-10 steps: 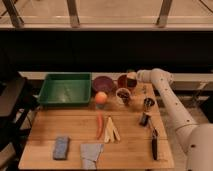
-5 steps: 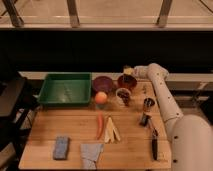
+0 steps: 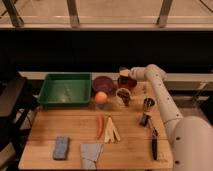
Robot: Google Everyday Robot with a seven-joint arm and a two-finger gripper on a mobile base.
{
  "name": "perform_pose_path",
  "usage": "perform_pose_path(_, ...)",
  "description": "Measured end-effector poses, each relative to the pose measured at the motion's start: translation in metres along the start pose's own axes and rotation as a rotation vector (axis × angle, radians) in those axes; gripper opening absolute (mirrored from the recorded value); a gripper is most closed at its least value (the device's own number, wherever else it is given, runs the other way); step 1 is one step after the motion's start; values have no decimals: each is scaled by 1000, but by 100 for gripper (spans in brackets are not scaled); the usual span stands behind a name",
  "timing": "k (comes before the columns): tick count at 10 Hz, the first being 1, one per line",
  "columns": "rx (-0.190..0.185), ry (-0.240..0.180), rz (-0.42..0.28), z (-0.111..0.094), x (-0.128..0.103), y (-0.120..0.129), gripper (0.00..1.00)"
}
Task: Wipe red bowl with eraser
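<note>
The red bowl sits at the back of the wooden table, right of the dark purple bowl. My gripper reaches in from the right at the end of the white arm. It is right over the red bowl's left part. It is shut on the eraser, a small tan block with a dark bottom, which is down at the bowl's rim. Part of the bowl is hidden behind the gripper.
A green tray stands at the back left. An orange and a pale-rimmed cup sit in front of the bowls. A carrot, a blue pad, a grey cloth, a metal cup and a black-handled tool lie nearer the front.
My gripper has moved left with the eraser, from over the red bowl's right part to over its left part. Nothing else on the table has moved.
</note>
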Motion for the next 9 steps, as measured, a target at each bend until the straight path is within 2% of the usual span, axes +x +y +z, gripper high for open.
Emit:
perform_pose_path(2, 2, 21, 12, -9, 14, 4, 19)
perform_pose_path(5, 59, 41, 18, -25, 21, -13, 19)
perform_pose_path(6, 91, 43, 17, -32, 21, -25, 19)
perform_pose_path(8, 128, 37, 8, -33, 13, -38, 19)
perform_pose_path(9, 135, 31, -5, -28, 5, -41, 19)
